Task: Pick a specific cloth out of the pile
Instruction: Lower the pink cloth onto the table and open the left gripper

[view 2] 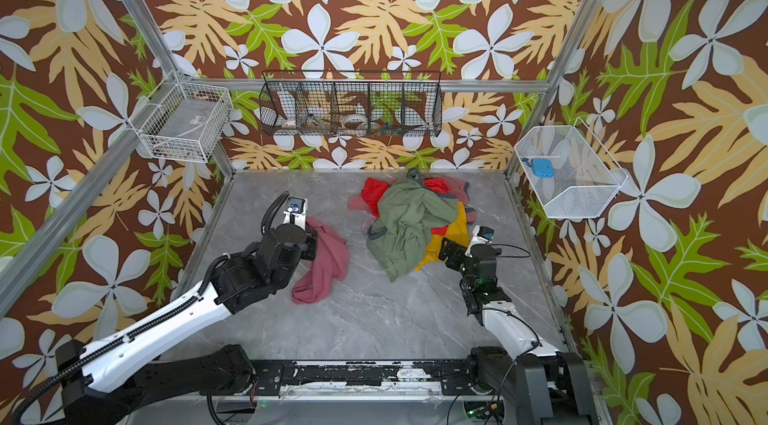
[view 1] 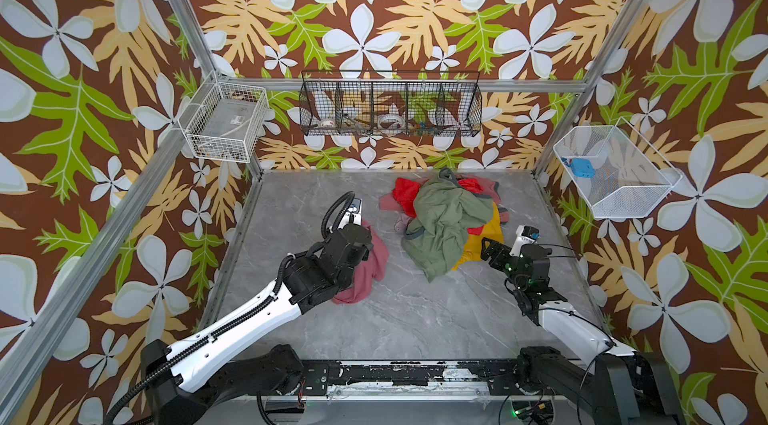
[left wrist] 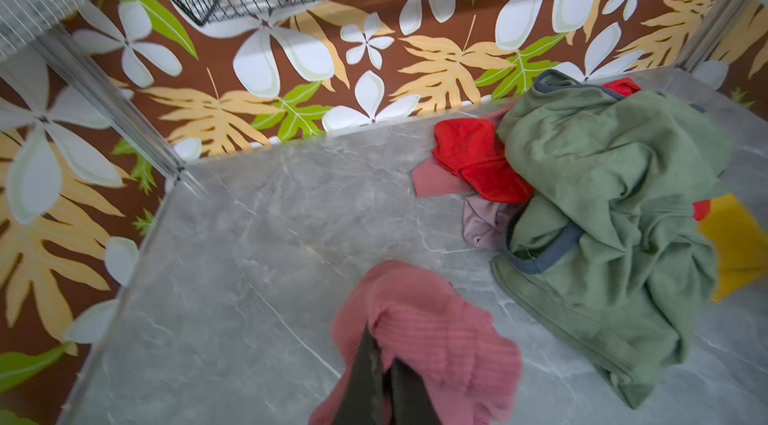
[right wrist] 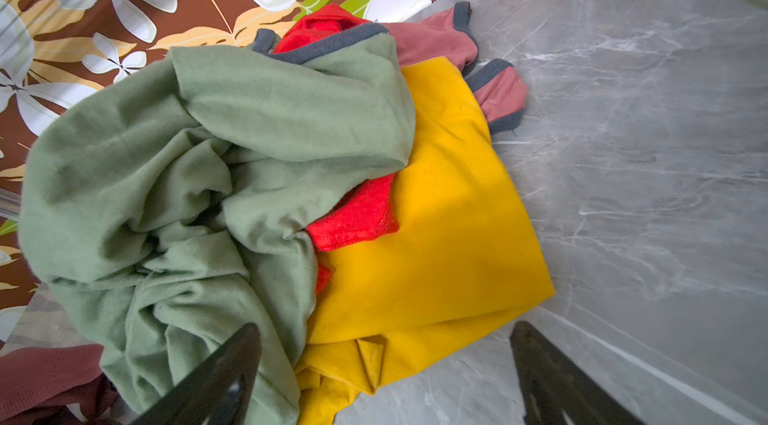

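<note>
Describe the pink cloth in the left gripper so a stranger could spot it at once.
On the grey marble table, look left of the pile of mixed garments. There a crumpled dusty rose cloth, apart from the pile, is pinched by the shut fingers of the left gripper. Unlike the pink piece in the pile, it has no grey trim.
</note>
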`<state>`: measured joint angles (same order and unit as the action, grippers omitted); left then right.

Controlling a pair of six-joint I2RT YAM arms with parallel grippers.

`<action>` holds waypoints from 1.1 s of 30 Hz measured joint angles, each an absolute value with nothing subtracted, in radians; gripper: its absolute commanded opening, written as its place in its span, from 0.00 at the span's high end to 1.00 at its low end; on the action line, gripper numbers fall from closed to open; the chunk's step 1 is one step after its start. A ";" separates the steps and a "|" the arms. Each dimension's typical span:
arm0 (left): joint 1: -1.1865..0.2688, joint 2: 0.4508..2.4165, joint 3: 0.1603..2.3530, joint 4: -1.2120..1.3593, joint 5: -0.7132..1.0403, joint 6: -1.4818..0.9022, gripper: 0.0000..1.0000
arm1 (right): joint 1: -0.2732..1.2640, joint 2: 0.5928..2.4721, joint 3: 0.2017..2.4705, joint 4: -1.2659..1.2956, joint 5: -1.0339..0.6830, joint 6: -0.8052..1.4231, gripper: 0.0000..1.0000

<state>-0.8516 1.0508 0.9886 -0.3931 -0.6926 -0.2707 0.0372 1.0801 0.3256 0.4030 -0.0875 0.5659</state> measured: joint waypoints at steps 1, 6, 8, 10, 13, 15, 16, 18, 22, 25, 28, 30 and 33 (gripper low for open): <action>-0.852 1.040 0.975 -0.404 -0.682 -0.301 1.00 | 0.037 1.085 0.326 0.403 -0.091 0.569 0.07; -0.852 0.976 0.906 -0.465 -0.630 -0.451 1.00 | 0.037 1.108 0.331 0.405 -0.105 0.569 0.07; -0.852 0.952 0.874 -0.479 -0.605 -0.509 1.00 | 0.037 1.111 0.334 0.403 -0.109 0.569 0.07; -0.852 0.935 0.840 -0.494 -0.577 -0.561 1.00 | 0.037 1.112 0.337 0.403 -0.112 0.569 0.07; -0.852 0.924 0.789 -0.515 -0.542 -0.636 1.00 | 0.037 1.113 0.339 0.403 -0.116 0.569 0.07; -0.852 0.924 0.752 -0.534 -0.529 -0.685 1.00 | 0.037 1.114 0.339 0.403 -0.124 0.568 0.07; -0.852 0.925 0.736 -0.539 -0.525 -0.705 1.00 | 0.037 1.115 0.340 0.402 -0.124 0.568 0.07; -0.852 0.930 0.705 -0.547 -0.516 -0.739 1.00 | 0.037 1.116 0.342 0.401 -0.124 0.568 0.07; -0.852 0.957 0.647 -0.543 -0.485 -0.817 1.00 | 0.037 1.118 0.349 0.394 -0.124 0.568 0.07; -0.852 0.978 0.593 -0.525 -0.447 -0.868 0.99 | 0.037 1.121 0.350 0.393 -0.124 0.567 0.07; -0.852 1.004 0.549 -0.508 -0.408 -0.905 0.92 | 0.037 1.132 0.350 0.392 -0.124 0.567 0.07; -0.852 1.021 0.536 -0.496 -0.392 -0.915 0.81 | 0.037 1.137 0.352 0.388 -0.126 0.567 0.07; -0.862 1.042 0.542 -0.498 -0.398 -0.918 0.57 | 0.037 1.137 0.352 0.388 -0.127 0.567 0.07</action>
